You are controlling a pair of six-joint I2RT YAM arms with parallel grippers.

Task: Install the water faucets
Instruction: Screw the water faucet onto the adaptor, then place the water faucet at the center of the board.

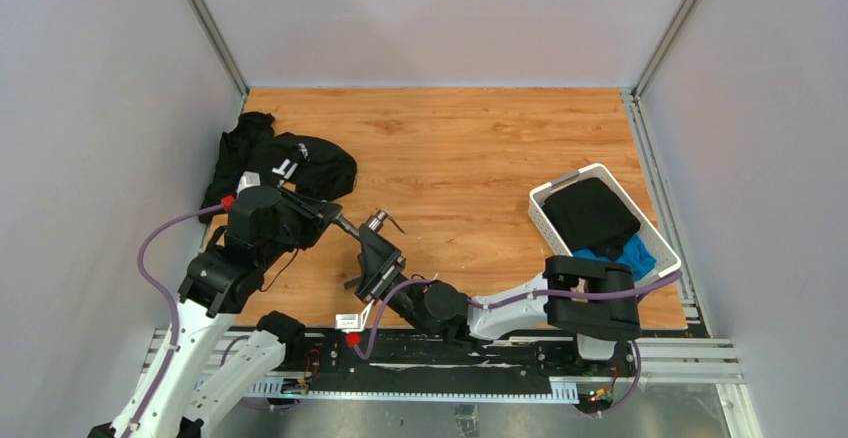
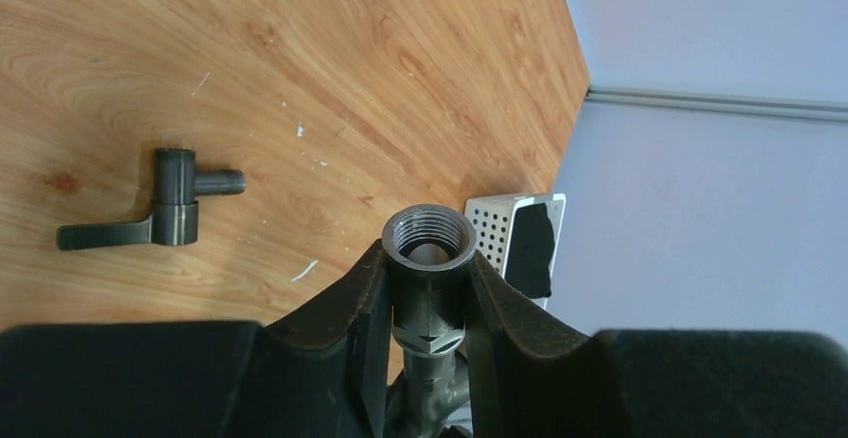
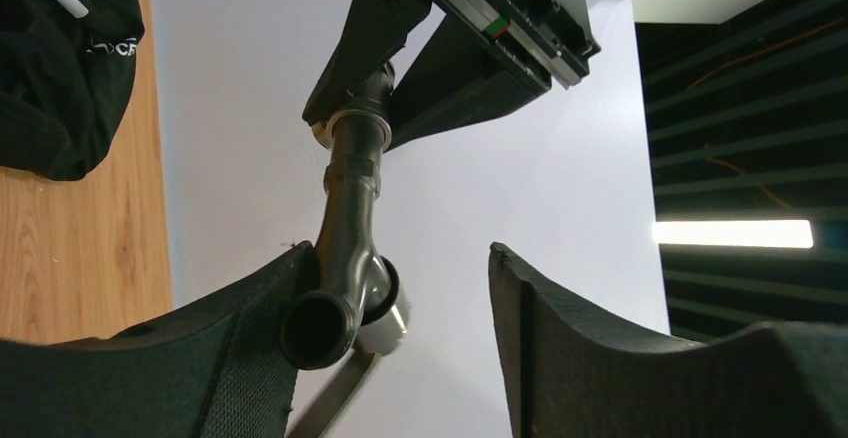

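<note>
My left gripper point(image 1: 340, 222) point(image 2: 428, 258) is shut on a dark-grey water faucet point(image 1: 377, 222) point(image 2: 430, 233), whose threaded open end points toward the wrist camera. In the right wrist view that faucet point(image 3: 350, 198) hangs from the left gripper's fingers point(image 3: 370, 28), with its curved spout and thin lever at the bottom. My right gripper point(image 1: 372, 245) point(image 3: 400, 253) is open just below it, the left finger point(image 3: 260, 328) against the spout and the right finger well apart. A second faucet piece point(image 2: 170, 203) with a lever handle lies flat on the wood in the left wrist view.
A black cloth garment point(image 1: 290, 163) point(image 3: 60, 68) lies at the table's left side. A white perforated basket point(image 1: 543, 220) point(image 2: 490, 223) holding dark and blue cloth stands at the right. Grey walls close off three sides.
</note>
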